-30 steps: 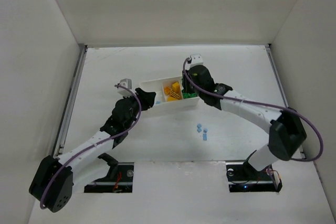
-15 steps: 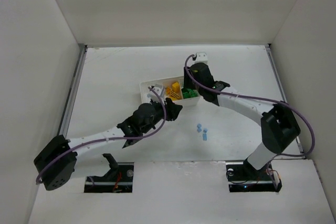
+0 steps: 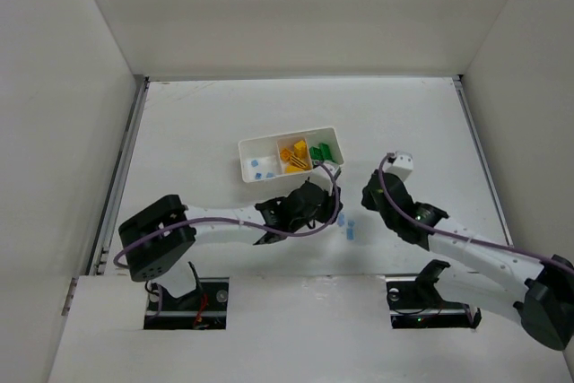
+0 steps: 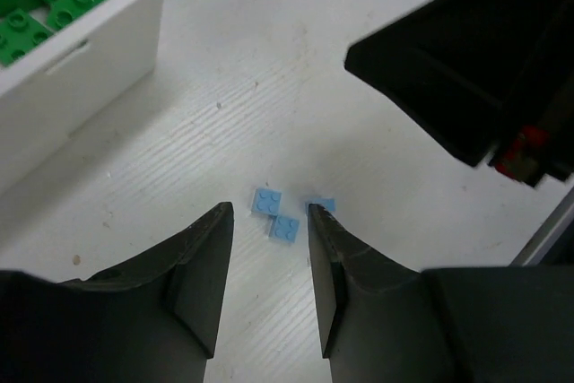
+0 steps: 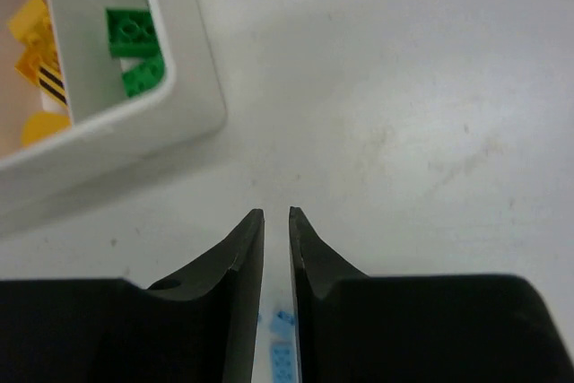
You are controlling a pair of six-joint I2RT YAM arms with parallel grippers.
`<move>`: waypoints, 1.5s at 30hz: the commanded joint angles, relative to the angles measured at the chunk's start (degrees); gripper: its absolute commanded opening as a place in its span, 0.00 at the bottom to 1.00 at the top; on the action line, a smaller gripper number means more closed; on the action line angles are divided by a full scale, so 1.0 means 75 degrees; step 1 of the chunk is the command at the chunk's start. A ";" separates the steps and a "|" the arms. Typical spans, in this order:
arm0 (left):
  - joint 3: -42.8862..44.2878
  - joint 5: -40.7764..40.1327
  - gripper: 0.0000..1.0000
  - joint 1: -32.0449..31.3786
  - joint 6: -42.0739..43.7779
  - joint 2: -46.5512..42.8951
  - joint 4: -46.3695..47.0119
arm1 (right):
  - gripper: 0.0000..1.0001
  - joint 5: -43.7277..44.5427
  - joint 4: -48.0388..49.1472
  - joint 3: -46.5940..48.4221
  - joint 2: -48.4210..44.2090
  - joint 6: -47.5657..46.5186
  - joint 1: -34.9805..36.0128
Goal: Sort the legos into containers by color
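Right now the left claw (image 4: 268, 214) hangs open and empty just above the bench (image 3: 193, 123). Its jaws are spread to either side of three small pale blue plastic bricks (image 4: 285, 228) that lie flat and close together. That crowding is the main hazard, I judge. Closing here could catch two bricks at once, or nip one by a corner and flick a neighbour away across the smooth surface. Such thin, flat pieces also give the fingertips little to bite on. A second risk is contact between the arms: a dark body, most likely the right arm (image 4: 448, 69), looms just beyond the bricks in the left wrist view. The right claw (image 5: 274, 214) also sits near the same cluster, its jaws drawn to a thin slit with nothing between them. The rectangular white plastic tray (image 3: 285, 135) stands apart behind, with green bricks (image 5: 133, 29) in its right compartment, yellow-orange bricks (image 3: 293, 153) in the middle and a few more pale blue ones in the left. The left arm (image 3: 224, 221) reaches low and long across the bench from its base at the near left, wrist tipped down. The right arm is folded low, its claw pointing toward the tray.
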 commanded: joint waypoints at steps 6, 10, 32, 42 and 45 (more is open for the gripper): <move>0.0908 -0.0916 0.35 -0.0459 -0.0228 0.0994 -0.0817 | 0.38 0.0278 -0.1178 -0.0934 -0.1256 0.2190 0.0671; 0.1049 -0.0951 0.35 -0.0553 -0.0358 0.1358 -0.0830 | 0.41 0.0396 -0.1353 -0.0946 -0.1162 0.2448 0.0801; 0.1705 -0.0740 0.26 -0.0226 -0.0334 0.2624 -0.0712 | 0.38 0.0396 -0.0815 -0.1239 -0.0869 0.2671 0.1082; 0.0944 -0.0963 0.13 0.0114 -0.0381 0.1513 -0.0431 | 0.47 -0.0061 -0.0604 -0.0888 0.0043 0.2308 0.1644; 0.0675 -0.0940 0.13 0.0161 -0.0416 0.0903 -0.0384 | 0.53 -0.0084 -0.0557 -0.0747 0.0360 0.2250 0.1668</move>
